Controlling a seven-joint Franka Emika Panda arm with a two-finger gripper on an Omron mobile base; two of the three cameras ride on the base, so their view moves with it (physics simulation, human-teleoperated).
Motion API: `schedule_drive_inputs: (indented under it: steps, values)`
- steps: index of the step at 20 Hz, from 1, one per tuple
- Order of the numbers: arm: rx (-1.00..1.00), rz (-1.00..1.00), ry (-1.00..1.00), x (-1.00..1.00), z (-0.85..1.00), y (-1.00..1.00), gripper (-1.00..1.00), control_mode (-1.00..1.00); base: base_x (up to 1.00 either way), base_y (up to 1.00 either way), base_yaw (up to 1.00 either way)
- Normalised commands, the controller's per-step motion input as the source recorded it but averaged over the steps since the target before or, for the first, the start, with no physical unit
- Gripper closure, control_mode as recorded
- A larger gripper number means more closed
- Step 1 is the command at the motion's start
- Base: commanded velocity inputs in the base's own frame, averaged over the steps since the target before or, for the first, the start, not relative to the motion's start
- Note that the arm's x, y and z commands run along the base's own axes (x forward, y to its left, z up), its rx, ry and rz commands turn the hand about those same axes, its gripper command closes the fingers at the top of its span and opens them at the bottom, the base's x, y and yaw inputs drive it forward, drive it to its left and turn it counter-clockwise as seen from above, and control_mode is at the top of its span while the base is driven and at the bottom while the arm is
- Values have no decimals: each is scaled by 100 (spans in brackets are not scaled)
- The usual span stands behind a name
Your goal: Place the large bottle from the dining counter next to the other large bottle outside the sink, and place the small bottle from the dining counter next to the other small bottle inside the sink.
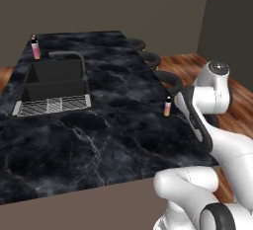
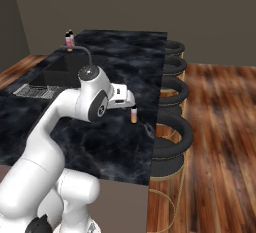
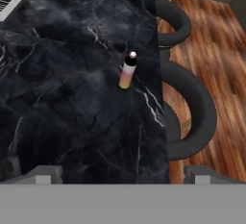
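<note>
Nearest the base cameras, the white arm bends over the desk's (image 1: 113, 140) near edge, and its own wrist covers most of the pincer (image 2: 129, 98) in the left base view. In the hand view the two finger tips (image 3: 44, 174) stand far apart at the bottom corners with nothing between them, so the pincer is wide open and empty, hanging above bare black marble.

Just ahead of it stands a small bottle (image 3: 128, 72), upright on the desk close to the edge where the stools are. It has a pale body shading from yellow to pink and a dark cap with a light top. In the left base view the same bottle (image 1: 167, 106) sits just beside the arm's dark joint, and in the right base view it (image 2: 133, 114) peeks out below the hand, partly hidden.

Along that edge a row of round black stools (image 2: 172, 134) runs away over the wooden floor (image 2: 220, 127); the hand view cuts them to dark arcs.

Farther off, the dark sink (image 1: 54, 83) is set into the desk, with a ribbed grey rack (image 1: 52, 105) on its near side and a thin curved faucet (image 1: 74, 58) over it. The inside of the basins is too dark to make out.

Farthest, at the desk's back corner outside the sink, stand two pink bottles (image 1: 35, 47) with dark caps; their details are too small to tell.
</note>
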Motion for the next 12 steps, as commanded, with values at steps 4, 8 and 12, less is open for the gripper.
schedule_drive_inputs:
  steps: [4,8,12]
  values:
    - [0,-6,0,25,-4,0,-100,-100,0,0,0]
    - [0,-6,0,19,-8,0,-100,-100,0,0,0]
    - [0,-4,0,21,-11,0,-100,-100,0,0,0]
